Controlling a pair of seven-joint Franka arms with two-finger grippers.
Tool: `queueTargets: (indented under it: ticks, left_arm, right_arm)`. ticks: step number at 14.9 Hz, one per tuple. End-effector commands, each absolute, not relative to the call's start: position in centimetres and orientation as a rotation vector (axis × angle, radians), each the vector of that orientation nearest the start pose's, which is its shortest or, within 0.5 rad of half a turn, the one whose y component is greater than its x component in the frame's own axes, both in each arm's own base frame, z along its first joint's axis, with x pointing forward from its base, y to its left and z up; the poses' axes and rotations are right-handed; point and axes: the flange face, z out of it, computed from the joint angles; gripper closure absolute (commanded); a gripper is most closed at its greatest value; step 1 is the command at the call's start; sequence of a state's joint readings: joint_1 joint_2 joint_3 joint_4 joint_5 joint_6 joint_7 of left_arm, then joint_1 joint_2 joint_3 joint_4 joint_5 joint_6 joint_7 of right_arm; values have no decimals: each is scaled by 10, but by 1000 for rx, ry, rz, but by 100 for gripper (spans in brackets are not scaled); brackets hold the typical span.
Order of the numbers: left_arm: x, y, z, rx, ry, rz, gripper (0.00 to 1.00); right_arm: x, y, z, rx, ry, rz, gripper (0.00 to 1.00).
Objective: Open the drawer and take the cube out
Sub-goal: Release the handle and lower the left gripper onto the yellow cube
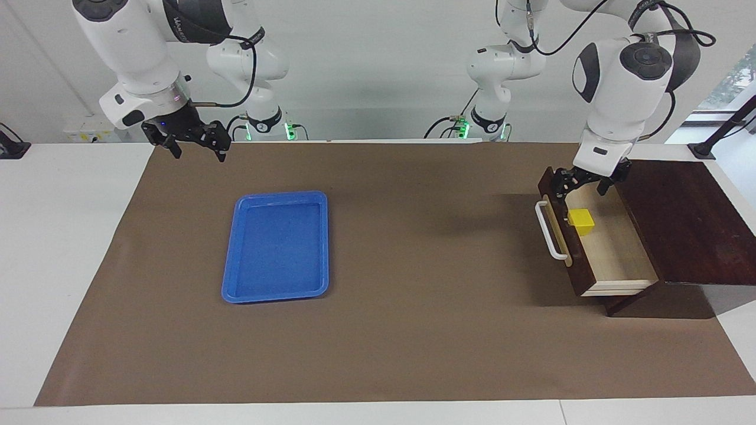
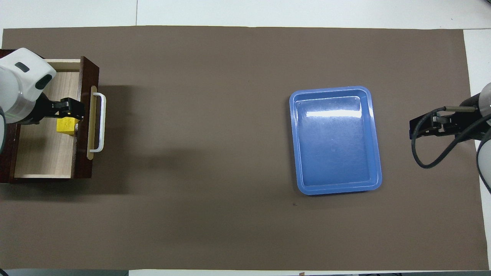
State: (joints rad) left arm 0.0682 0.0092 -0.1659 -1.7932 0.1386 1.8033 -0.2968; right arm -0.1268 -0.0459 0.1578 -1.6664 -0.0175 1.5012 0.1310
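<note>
At the right of the facing view, the open left gripper (image 1: pixel 585 182) hangs over the pulled-out drawer (image 1: pixel 614 254), above the yellow cube (image 1: pixel 582 221). The right gripper (image 1: pixel 192 141) waits open, upper left.

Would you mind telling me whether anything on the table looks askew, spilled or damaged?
Nothing stands out. The drawer is pulled open with the yellow cube sitting inside, and the blue tray lies flat on the brown mat.

Bright, even overhead light; soft shadows on brown mat (image 1: pixel 413 330); white glare on blue tray (image 2: pixel 333 114); sharp focus.
</note>
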Motion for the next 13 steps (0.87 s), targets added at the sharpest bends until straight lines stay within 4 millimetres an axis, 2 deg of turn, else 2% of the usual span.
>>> queueTargets:
  ticks: [1,3,6,8,13]
  left_arm:
    - [559,-20,535,-3000,-708,-2,0]
    - [551,-14,530,-2877,-1112,-3,0]
    - [550,-7,526,-2756,-1394,-24,0]
    - [552,14,524,-2610,-1677,-61,0]
    - [563,33,497,-2419,-1945,-34,0]
  right_arm:
    - [527,13,603,-3170,140,156,0]
    - [527,12,602,-3170,142,159,0]
    - [527,17,602,-3171,128,159,0]
    - [527,16,602,-3171,128,161,0]
    - [528,13,602,-3170,135,159,0]
